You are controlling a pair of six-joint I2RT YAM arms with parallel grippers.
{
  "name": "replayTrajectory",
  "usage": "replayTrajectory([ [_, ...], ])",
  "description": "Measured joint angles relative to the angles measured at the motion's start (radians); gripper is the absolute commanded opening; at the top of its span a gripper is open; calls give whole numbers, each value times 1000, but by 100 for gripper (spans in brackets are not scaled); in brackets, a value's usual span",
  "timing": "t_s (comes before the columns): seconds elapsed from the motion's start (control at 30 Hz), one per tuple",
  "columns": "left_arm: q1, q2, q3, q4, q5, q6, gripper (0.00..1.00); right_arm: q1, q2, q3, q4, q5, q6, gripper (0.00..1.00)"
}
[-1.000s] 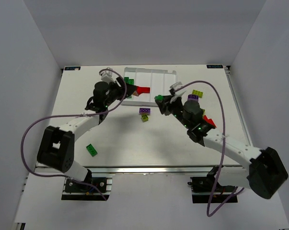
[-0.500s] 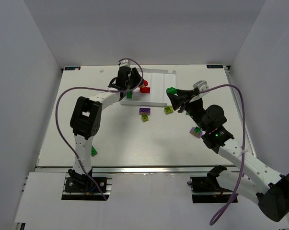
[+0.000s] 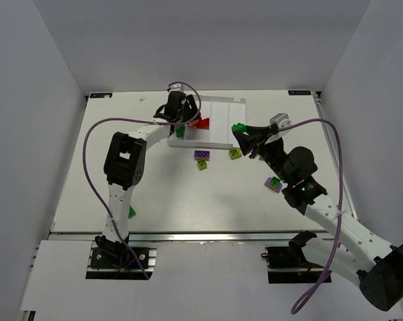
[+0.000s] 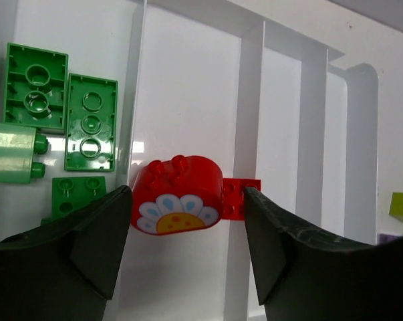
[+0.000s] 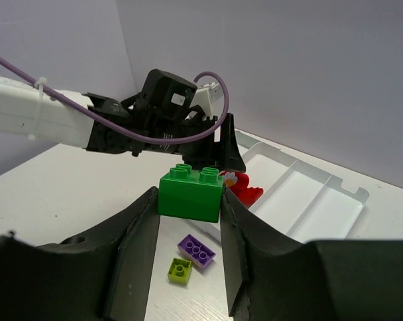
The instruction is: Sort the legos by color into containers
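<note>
— At left gripper [image 4: 186, 200]: jaws opening wide, letting go of red brick [image 4: 178, 195], flower face toward the wrist camera. No longer held, by the look of it.
— Position over tray [image 4: 188, 80]?
— Above second compartment from left, with brick's flat red end over divider [image 4: 249, 100]. First compartment: green bricks [image 4: 91, 124], four or so, lying loose.
— Right gripper [image 5: 190, 204]?
— Clamped on green brick [image 5: 190, 192], studs up, carried clear of the table [image 3: 161, 180]. From overhead: at tray's right end, well apart from the green compartment.
— Outlying stock?
— Purple brick [image 3: 202, 154] near tray's front edge, yellow-green brick [image 3: 202, 164] just beside it. Second yellow-green [image 3: 234, 153] close by. Purple-green pair [image 3: 273, 183] beside right arm. Single green [image 3: 129, 212] far off, partly hidden by left arm.
— Hazards?
— Two, both judged, not observed. First: release of red brick from this hover, with likely catching of flat end on divider, then tipping into third compartment or resting astride the ridge. Cause: off-centre placement. Second: green compartment directly beside left gripper, so any approach by right gripper at risk of meeting left fingers or cable. Cause: both grippers wanted at same end of tray. Safer order, as estimated: left out first.
</note>
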Motion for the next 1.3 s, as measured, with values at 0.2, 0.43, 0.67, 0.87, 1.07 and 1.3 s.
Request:
replayTrajectory([
  [0.2, 0, -113, -10, -107, 6, 79, 80, -5, 42, 0, -1, -115, -58, 0],
  [0.43, 0, -706, -348, -79, -8, 175, 98, -5, 322, 189, -164, -312, -200, 0],
  [0.67, 0, -1300, -824, 96, -35, 195, 98, -11, 869, 780, -465, -428, -331, 0],
  [0.87, 0, -1300, -971, 86, -18, 216, 98, -11, 1238, 1220, -650, -429, -352, 0],
  [1.07, -3, -1333, -995, 76, 31, 218, 98, -10, 1415, 1373, -716, -414, -352, 0],
  [1.3, -5, -1366, -996, 108, 45, 217, 98, -8, 1522, 1467, -750, -419, -348, 18],
])
